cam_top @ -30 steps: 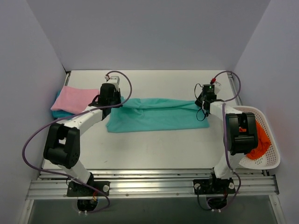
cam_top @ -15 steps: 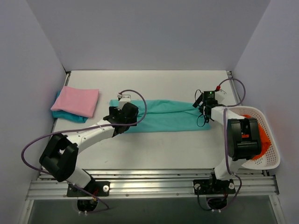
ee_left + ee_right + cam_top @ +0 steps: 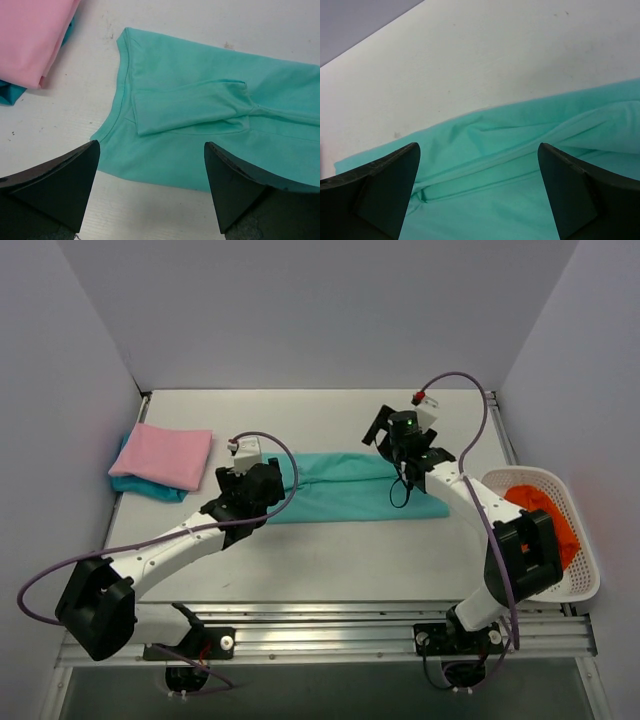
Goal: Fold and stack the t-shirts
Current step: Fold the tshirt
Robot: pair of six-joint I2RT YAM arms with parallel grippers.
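Observation:
A mint-teal t-shirt (image 3: 350, 485) lies flat across the middle of the table, folded into a long strip, with a sleeve folded over its left part (image 3: 200, 112). At the far left a folded pink t-shirt (image 3: 165, 455) rests on a darker turquoise one (image 3: 140, 487); both also show in the left wrist view, the pink (image 3: 30, 35) above the turquoise (image 3: 10, 92). My left gripper (image 3: 255, 490) hovers open above the strip's left end (image 3: 151, 150), holding nothing. My right gripper (image 3: 398, 440) hovers open over the strip's right part (image 3: 478, 147), also with nothing in it.
A white mesh basket (image 3: 580, 575) stands at the table's right edge with an orange cloth (image 3: 555, 530) inside. Grey walls enclose the table on the left, the back and the right. An aluminium rail runs along the near edge.
Both grippers have opened and let go of the mint-teal shirt. The left arm has moved a little toward the near edge, staying over the shirt's left end. The right gripper has lifted and moved left.

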